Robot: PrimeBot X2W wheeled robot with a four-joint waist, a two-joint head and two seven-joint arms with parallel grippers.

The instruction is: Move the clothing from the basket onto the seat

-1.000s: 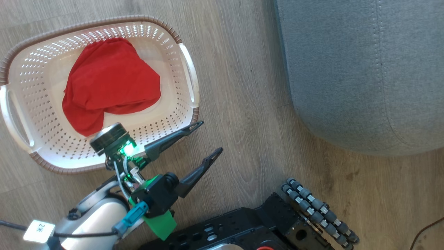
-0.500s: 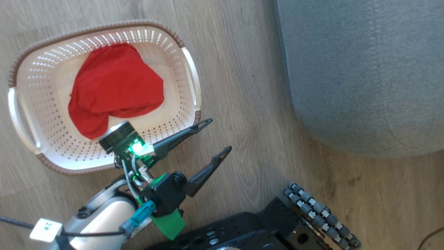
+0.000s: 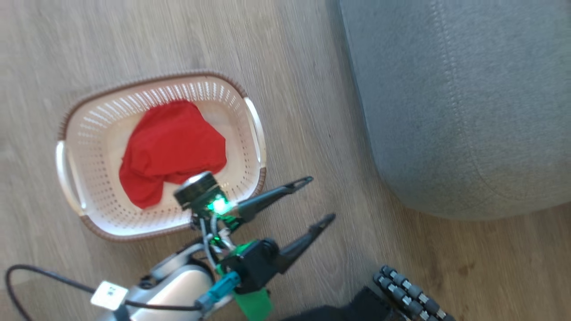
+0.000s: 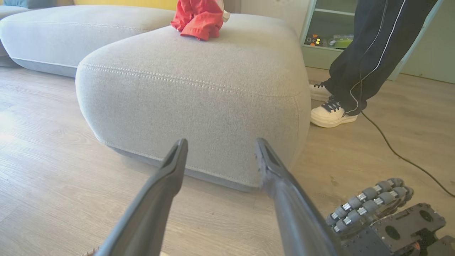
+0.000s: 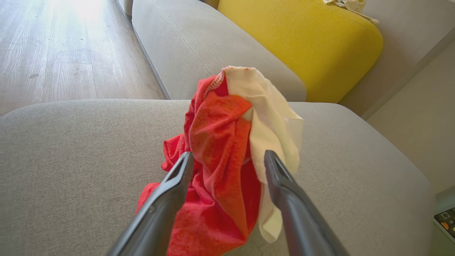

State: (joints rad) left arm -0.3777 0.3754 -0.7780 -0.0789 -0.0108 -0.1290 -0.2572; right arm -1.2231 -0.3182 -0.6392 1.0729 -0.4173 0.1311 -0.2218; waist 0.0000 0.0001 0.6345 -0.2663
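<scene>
Two garments, both red. Plain red garment (image 3: 174, 151) heaped in the basket (image 3: 100, 129), left on the wood floor (image 3: 308, 89). Red and cream garment (image 5: 217, 149) bunched up on the seat (image 3: 446, 111), right, with one yellow cushion (image 5: 302, 42) beyond it. One basket, one seat, a strip of floor between them.

Left jaws spread wide and empty, high over the floor just near-right of the basket, aimed at the seat's rounded corner. Right jaws spread as well, one on either side of the garment on the seat; contact with the cloth not clear.

By the seat's far side, a person's legs in dark trousers (image 4: 366, 46), two white shoes (image 4: 332, 114), one black cable (image 4: 391, 149) across the floor. Roller wheel (image 3: 408, 292) of the robot's base near right.
</scene>
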